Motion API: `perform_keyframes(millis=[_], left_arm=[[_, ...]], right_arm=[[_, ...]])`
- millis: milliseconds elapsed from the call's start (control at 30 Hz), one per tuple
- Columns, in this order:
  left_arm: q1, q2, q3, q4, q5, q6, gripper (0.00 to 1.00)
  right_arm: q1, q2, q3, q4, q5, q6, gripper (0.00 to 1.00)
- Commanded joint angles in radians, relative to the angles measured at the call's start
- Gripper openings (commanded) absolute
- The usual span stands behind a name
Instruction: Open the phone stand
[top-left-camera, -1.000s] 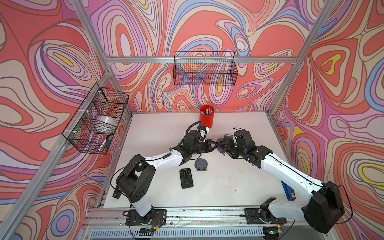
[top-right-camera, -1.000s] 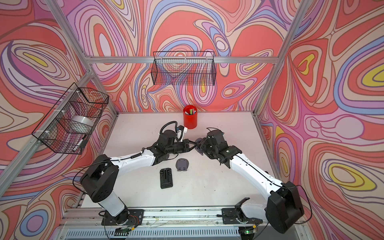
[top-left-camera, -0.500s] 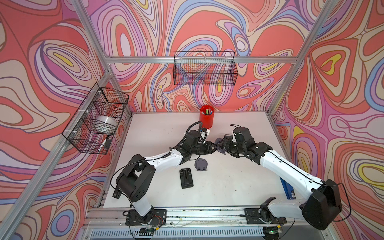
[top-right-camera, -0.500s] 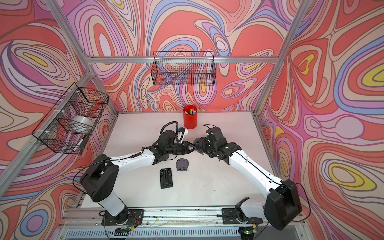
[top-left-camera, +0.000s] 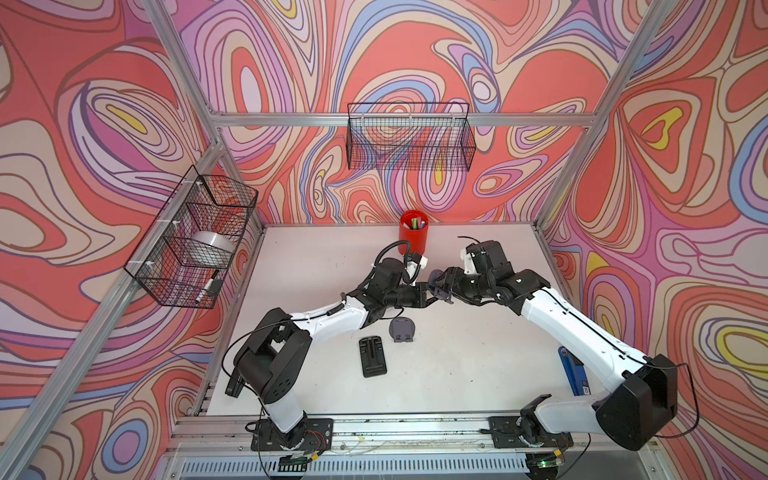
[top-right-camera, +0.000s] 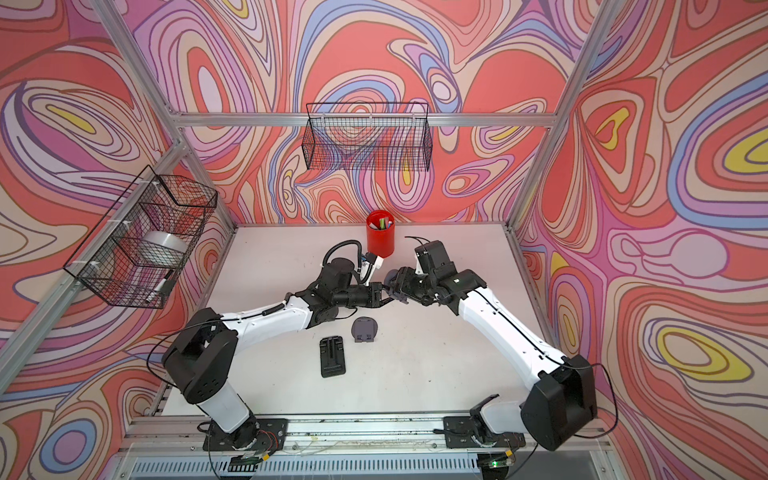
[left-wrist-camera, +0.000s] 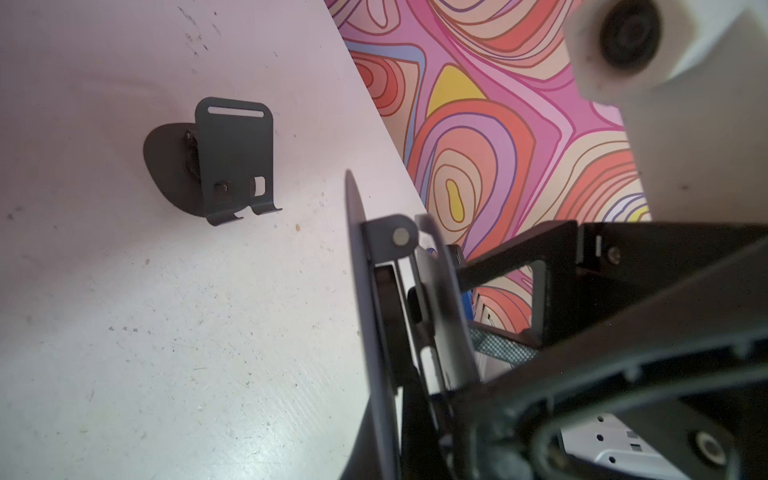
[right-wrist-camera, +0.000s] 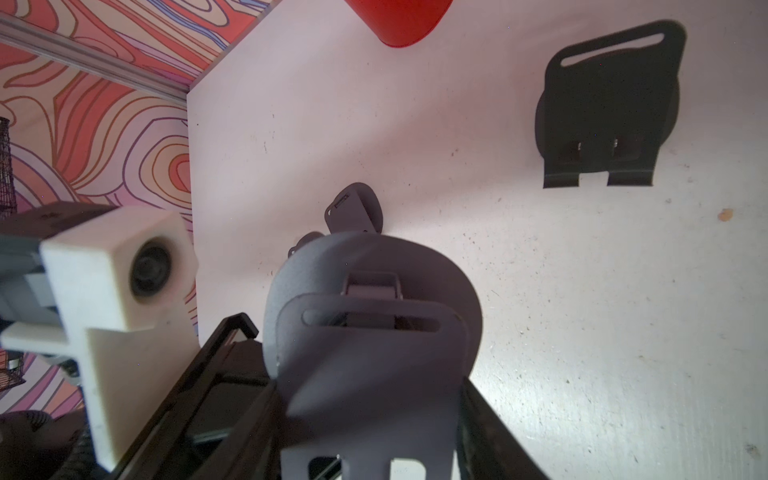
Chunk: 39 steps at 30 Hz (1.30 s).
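My left pincer (top-left-camera: 428, 291) is now pressed fully together on the grey phone stand (top-left-camera: 436, 279); a second ago it stood a touch wider. My right pincer (top-left-camera: 449, 286) pinches the same stand from the opposite side, with the stand sitting between its fingers as before, though that wrist now rides a little higher.

The stand hangs clear of the table, toward the back middle and just in front of the red cup (top-left-camera: 412, 235) of pens. Below it on the white table (top-left-camera: 478, 365) lie a second grey stand (top-left-camera: 402, 330) and, just beside that, a flat black holder (top-left-camera: 372, 356). Neither has shifted. A blue item (top-left-camera: 571, 370) lies at the table's right edge. One wire basket (top-left-camera: 409, 137) hangs on the swirl-patterned back wall and a side basket (top-left-camera: 195, 237) on the left wall.

Both arms reach forward and inward, and the pincers meet tip to tip.
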Motion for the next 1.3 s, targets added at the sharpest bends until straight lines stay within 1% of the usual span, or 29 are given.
perform_keyframes(millis=[0, 233, 400, 600, 767, 867, 967, 1100, 1267], left_arm=[[-0.005, -0.020, 0.012, -0.130, -0.042, 0.123, 0.00], [0.012, -0.020, 0.005, -0.143, -0.066, 0.164, 0.00], [0.029, -0.020, -0.003, -0.173, -0.086, 0.226, 0.00], [0.056, -0.031, -0.035, -0.168, -0.089, 0.291, 0.00], [0.072, -0.034, -0.050, -0.172, -0.086, 0.354, 0.00], [0.077, -0.040, -0.057, -0.164, -0.082, 0.371, 0.00], [0.077, -0.040, -0.051, -0.156, -0.068, 0.358, 0.02], [0.077, -0.045, -0.049, -0.130, -0.037, 0.302, 0.09], [0.077, -0.051, -0.055, -0.061, -0.016, 0.181, 0.21]], right_arm=[[-0.018, 0.010, 0.096, -0.078, -0.114, -0.098, 0.02], [-0.036, 0.050, 0.174, -0.193, -0.187, -0.190, 0.01], [-0.060, 0.062, 0.224, -0.270, -0.222, -0.243, 0.01], [-0.077, 0.069, 0.259, -0.329, -0.247, -0.281, 0.00], [-0.096, 0.080, 0.277, -0.364, -0.303, -0.310, 0.00], [-0.100, 0.092, 0.298, -0.392, -0.308, -0.333, 0.00], [-0.100, 0.101, 0.298, -0.392, -0.309, -0.345, 0.00], [-0.100, 0.098, 0.281, -0.369, -0.303, -0.351, 0.00], [-0.100, 0.085, 0.261, -0.343, -0.272, -0.350, 0.00]])
